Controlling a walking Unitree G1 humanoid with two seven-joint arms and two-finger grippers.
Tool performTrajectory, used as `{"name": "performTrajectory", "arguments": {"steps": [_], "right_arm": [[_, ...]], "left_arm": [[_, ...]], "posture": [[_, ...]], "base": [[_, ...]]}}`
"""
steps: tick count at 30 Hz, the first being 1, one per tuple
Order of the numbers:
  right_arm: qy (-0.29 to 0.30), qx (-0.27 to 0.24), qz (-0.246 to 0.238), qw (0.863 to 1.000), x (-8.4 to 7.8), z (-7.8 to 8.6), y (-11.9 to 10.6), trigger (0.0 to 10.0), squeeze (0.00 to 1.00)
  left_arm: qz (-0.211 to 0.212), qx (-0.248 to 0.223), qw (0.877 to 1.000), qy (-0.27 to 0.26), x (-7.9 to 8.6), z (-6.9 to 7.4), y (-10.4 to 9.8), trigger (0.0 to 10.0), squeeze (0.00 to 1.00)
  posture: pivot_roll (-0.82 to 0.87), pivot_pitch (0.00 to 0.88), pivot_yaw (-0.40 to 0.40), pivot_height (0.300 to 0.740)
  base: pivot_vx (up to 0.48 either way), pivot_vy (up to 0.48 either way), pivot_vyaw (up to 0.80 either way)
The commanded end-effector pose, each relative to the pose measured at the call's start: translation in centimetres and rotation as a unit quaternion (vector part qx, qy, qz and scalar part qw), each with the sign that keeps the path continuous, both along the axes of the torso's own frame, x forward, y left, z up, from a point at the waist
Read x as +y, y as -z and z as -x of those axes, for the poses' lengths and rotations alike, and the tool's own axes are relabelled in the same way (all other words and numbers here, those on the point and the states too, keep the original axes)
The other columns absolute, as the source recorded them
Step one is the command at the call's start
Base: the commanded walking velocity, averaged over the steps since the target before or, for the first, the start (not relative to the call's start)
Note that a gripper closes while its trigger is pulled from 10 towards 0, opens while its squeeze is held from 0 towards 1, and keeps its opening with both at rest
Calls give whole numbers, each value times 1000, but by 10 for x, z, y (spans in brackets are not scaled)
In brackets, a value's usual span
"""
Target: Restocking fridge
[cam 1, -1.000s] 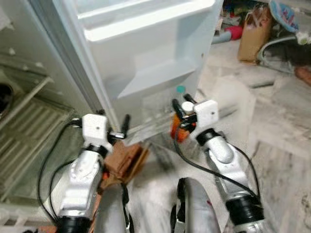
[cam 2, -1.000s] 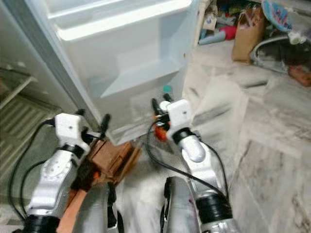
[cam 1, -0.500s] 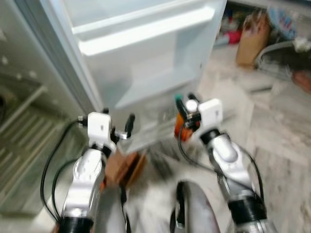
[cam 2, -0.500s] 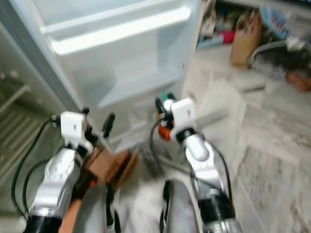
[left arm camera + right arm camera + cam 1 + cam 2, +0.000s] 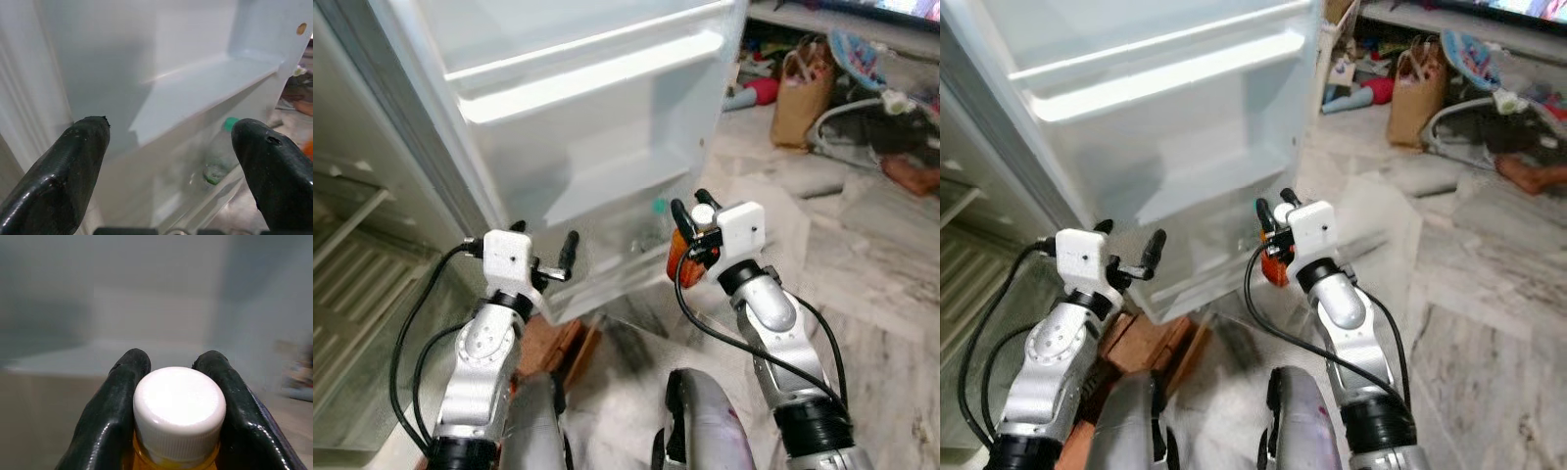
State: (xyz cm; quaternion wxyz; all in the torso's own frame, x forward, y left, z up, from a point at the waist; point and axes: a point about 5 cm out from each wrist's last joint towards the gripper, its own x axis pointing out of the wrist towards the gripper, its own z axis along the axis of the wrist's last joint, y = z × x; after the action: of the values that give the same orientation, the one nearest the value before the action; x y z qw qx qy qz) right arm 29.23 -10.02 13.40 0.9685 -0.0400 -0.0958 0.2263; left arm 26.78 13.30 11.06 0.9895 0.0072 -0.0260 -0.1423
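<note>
My right gripper (image 5: pixel 688 211) is shut on an orange bottle (image 5: pixel 682 258) with a white cap (image 5: pixel 179 405), held upright in front of the open fridge door (image 5: pixel 597 147). The black fingers (image 5: pixel 108 421) clamp the bottle's neck just under the cap. Behind the clear front of the door's bottom shelf (image 5: pixel 636 250) stands a clear bottle with a green cap (image 5: pixel 218 157). My left gripper (image 5: pixel 548 257) is open and holds nothing, close to the door's lower left part; its fingers (image 5: pixel 63 171) frame the door shelves.
The fridge's inside with wire racks (image 5: pixel 352 274) lies to the left. Reddish-brown bricks (image 5: pixel 1146 348) sit on the marble floor under the door. At the back right are a brown paper bag (image 5: pixel 800 90) and clutter (image 5: pixel 881 88).
The camera has shifted and the blur has cleared. Both arms keep their pose before the door; the right gripper still holds the orange bottle, at about the same height.
</note>
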Motion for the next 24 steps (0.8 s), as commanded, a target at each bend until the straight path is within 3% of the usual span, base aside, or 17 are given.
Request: {"name": "performTrajectory", "arguments": {"steps": [1,4,24], "right_arm": [[-2,-22,2,1000,-2,0,-9,10000,0],[2,-21,4,1000,-4,-1,-8,10000,0],[11,-5,12,1000,-13,-6,0,10000,0]], "left_arm": [[-10,19,998,-54,27,6,7,10000,0],[-16,27,998,-59,30,9,11,10000,0],[-16,36,997,-68,31,18,15,10000,0]], "posture": [[-33,105,1,618],[-32,105,1,618],[-26,124,-20,618]], "base": [[0,0,600],[0,0,492],[0,0,0]]}}
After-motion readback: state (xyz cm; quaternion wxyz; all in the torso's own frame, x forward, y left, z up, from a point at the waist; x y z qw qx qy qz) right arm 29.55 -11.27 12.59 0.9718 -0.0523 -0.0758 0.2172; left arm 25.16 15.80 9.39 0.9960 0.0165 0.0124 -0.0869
